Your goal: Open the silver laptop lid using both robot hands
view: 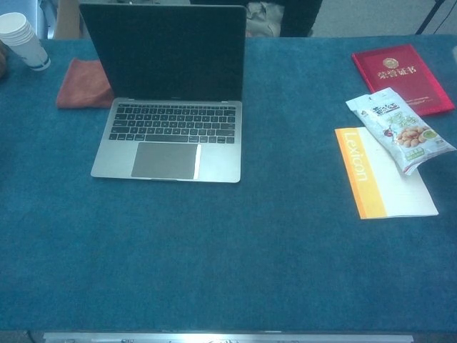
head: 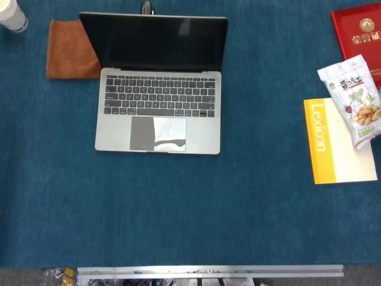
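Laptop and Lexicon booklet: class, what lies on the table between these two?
Nothing. Between the laptop and the Lexicon booklet there is only bare blue tablecloth; the head view and chest view both show it.

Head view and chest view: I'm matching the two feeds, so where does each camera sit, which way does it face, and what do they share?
Head view: high above, looking nearly straight down on the laptop; no robot hand or arm shows.
Chest view: lower, at the table's near edge, looking forward and down at the screen; no robot hand shows.
Shared: laptop, brown cloth, Lexicon booklet, snack bag, red certificate, paper cups.
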Controlling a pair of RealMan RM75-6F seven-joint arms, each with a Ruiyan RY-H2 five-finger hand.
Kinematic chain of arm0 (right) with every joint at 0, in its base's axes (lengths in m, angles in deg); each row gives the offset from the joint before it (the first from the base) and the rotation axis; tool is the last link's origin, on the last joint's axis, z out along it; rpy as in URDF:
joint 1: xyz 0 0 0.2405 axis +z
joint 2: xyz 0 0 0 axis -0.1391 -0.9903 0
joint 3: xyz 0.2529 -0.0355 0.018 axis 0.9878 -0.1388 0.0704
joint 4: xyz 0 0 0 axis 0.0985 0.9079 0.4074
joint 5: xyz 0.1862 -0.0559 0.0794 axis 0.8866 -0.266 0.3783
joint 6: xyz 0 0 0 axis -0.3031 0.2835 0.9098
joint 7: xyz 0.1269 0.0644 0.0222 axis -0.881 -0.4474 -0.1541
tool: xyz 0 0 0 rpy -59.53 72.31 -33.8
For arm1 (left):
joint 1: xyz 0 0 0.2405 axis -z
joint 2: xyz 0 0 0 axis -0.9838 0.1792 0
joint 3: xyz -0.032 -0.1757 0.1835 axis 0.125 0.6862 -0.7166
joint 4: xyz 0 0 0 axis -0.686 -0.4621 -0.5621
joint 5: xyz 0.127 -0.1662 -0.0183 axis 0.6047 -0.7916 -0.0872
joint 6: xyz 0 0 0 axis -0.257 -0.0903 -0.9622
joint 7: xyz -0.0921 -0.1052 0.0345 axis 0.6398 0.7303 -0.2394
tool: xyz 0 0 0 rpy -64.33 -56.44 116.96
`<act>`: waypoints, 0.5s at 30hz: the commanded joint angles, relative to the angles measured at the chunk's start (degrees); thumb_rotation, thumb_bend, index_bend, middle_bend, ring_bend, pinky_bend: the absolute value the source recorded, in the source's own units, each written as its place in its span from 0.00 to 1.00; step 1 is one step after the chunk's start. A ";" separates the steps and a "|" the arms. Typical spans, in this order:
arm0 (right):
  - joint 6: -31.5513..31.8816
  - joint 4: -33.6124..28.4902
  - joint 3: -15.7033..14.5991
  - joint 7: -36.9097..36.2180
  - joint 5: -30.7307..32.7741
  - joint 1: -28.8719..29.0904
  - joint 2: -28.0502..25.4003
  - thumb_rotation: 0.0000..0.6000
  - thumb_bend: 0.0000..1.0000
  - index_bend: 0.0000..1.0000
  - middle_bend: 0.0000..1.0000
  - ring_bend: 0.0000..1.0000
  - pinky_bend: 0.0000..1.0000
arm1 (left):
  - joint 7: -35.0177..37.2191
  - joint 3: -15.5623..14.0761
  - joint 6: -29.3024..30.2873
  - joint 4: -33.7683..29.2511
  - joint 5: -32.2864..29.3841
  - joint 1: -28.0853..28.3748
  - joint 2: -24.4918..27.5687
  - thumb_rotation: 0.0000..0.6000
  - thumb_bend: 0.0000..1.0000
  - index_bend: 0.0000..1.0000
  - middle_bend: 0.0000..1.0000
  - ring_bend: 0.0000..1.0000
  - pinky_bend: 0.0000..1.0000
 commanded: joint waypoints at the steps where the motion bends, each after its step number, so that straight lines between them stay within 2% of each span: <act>1: 2.67 1.23 -1.92 -2.46 -2.61 -3.50 -0.60 1.00 0.41 0.00 0.06 0.00 0.06 | 0.28 0.02 1.77 -0.78 0.43 -1.50 0.52 1.00 0.23 0.05 0.00 0.00 0.08; 5: 4.85 3.02 -3.56 -4.40 -4.28 -7.30 -0.36 1.00 0.41 0.00 0.06 0.00 0.06 | 0.29 -0.05 3.49 -1.23 1.00 -2.97 0.72 1.00 0.23 0.05 0.00 0.00 0.08; 15: 4.65 5.77 -6.28 -7.28 -8.16 -12.16 -0.33 1.00 0.41 0.00 0.06 0.00 0.06 | 0.50 -0.66 7.90 -2.28 3.30 -6.56 0.59 1.00 0.23 0.05 0.00 0.00 0.05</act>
